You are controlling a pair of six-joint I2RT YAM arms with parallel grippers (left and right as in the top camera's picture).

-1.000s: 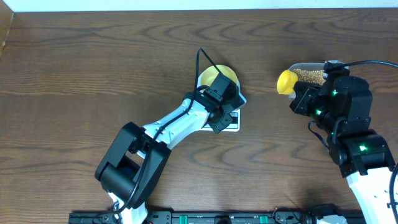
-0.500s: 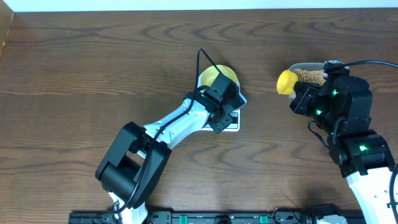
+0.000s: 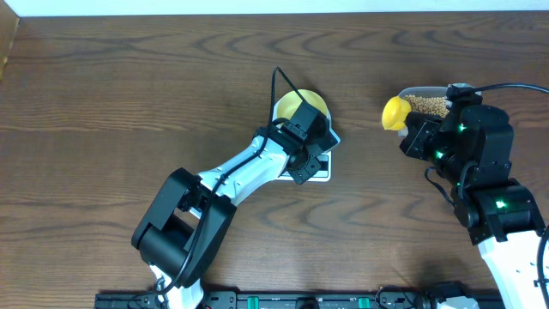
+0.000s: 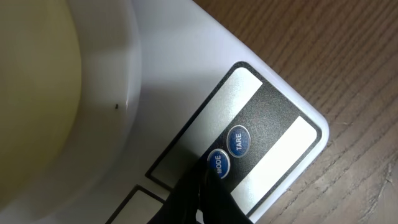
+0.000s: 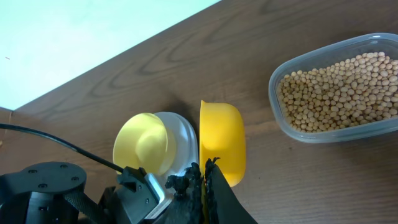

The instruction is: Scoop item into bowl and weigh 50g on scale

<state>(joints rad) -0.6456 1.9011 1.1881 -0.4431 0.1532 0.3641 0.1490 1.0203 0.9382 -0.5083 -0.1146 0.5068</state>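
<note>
The dark wooden table (image 3: 129, 77) carries everything. Over the last second the overhead view shows no change at all: both arms, the bowl and the scoop are in the same places. I judge this to be a pause while a button is pressed, not progress in scooping.

The white scale (image 4: 186, 74) is at the centre of the overhead frame. The pale-yellow bowl (image 3: 292, 105) stands on its platform, and no beans can be seen inside it. The clear plastic tub (image 5: 323, 134) lies at the upper right of the right wrist view, well apart from the scale. All the beans (image 5: 336, 87) that can be seen are inside it.

The right gripper (image 5: 202, 183) is closed on the yellow scoop (image 5: 221, 143) and holds it above the table between the tub and the bowl. I cannot tell whether the scoop carries any beans.

The left gripper (image 4: 202, 186) is closed and holds nothing. Its tip touches the MODE button (image 4: 217, 163), which is just beside the TARE button (image 4: 239, 141). No reading is visible on the display.

So the task seems to be at its beginning: the scale is probably being set, and the weighing itself has not yet started.
</note>
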